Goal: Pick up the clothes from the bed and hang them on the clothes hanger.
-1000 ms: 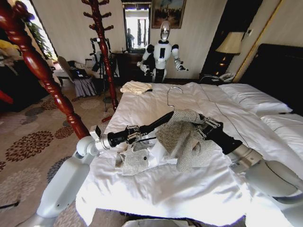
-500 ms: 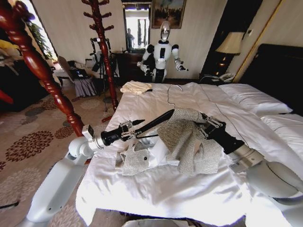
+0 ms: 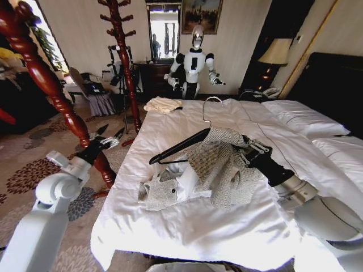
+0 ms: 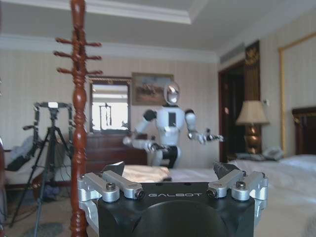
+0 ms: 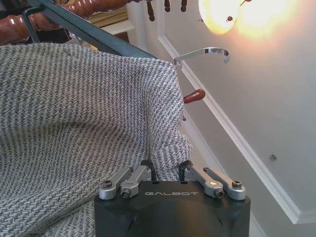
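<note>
On the far left, a reddish-brown wooden coat stand (image 3: 54,90) rises over the patterned carpet (image 3: 34,170). Just beside its post the left gripper (image 3: 108,136) hangs in the air off the bed's left edge, well apart from the clothes, its jaws spread wide and holding nothing; the left wrist view confirms the released jaws of the left gripper (image 4: 170,173) facing the room. Moving rightward, the bed (image 3: 187,226) with its white duvet carries a small cream folded cloth (image 3: 163,104) near its far edge. At the middle, the black clothes hanger (image 3: 180,146) slants upward, its left end free, its wire hook standing above. The grey-beige clothes (image 3: 218,170) drape over the hanger's right shoulder, one part lying crumpled on the duvet. The right gripper (image 3: 248,152) has its jaws clenched on the clothes (image 5: 79,123).
</note>
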Controlling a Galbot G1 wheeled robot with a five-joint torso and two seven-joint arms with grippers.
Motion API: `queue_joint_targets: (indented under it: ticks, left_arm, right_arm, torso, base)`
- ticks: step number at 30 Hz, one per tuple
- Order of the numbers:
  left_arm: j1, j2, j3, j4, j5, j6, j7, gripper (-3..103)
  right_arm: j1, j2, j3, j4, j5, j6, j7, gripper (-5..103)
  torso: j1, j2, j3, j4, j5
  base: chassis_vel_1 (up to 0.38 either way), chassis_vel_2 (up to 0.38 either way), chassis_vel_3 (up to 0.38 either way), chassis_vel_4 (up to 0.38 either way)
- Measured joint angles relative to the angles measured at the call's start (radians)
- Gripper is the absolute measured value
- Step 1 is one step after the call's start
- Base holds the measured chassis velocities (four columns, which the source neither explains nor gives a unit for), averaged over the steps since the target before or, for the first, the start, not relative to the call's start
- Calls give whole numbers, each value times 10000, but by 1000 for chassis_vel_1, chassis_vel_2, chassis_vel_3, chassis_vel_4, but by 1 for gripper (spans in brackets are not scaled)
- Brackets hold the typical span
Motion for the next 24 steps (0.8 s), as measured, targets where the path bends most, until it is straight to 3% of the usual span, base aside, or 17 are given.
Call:
queue_joint_targets:
  ticks: [3, 6, 7, 11, 13, 16, 19, 24]
  left_arm:
    - [760, -200, 291, -237, 206, -134, 251, 100]
    - [1069, -406, 805, -499, 764, -348, -65, 100]
    - [1223, -645, 1270, -763, 1659, -693, -362, 100]
    - [1982, -1328, 2126, -1699, 2966, -1170, -424, 100]
    - [2144, -1420, 2158, -1858, 3072, -1277, -419, 100]
    - [2760, -1637, 1956, -2306, 3838, -2120, 166, 100]
    - [2987, -1633, 2016, -2359, 4092, -2311, 329, 100]
    - [3162, -1723, 2715, -1875, 5571, -2554, -166, 100]
  right_arm:
    - [-43, 9, 0, 87, 201, 2, 24, 24]
    - [-49, 32, 1, 172, 301, 1, 43, 24]
    - [-48, 61, 0, 233, 348, -4, 45, 24]
    - [-69, 68, -2, 251, 366, -16, 47, 24]
    - [-66, 74, 2, 244, 370, -17, 48, 24]
    - [-54, 121, 5, 183, 382, -18, 48, 24]
    - [-42, 129, 2, 169, 383, -17, 49, 24]
    - [83, 115, -47, 236, 596, -47, 51, 24]
  torso:
    - [0, 0, 0, -2, 6]
    - [0, 0, 0, -3, 4]
    - [0, 0, 0, -8, 5]
    - [1, 0, 0, -5, 6]
    - [0, 0, 0, -4, 7]
    - [0, 0, -1, -3, 8]
    - [0, 0, -1, -3, 9]
    - [0, 0, 1, -4, 6]
  base:
    - [0, 0, 0, 0]
    - [0, 0, 0, 0]
    - [0, 0, 0, 0]
    - [0, 0, 0, 0]
    - [0, 0, 0, 0]
    - [0, 0, 0, 0]
    - [0, 0, 0, 0]
    - [0, 0, 0, 0]
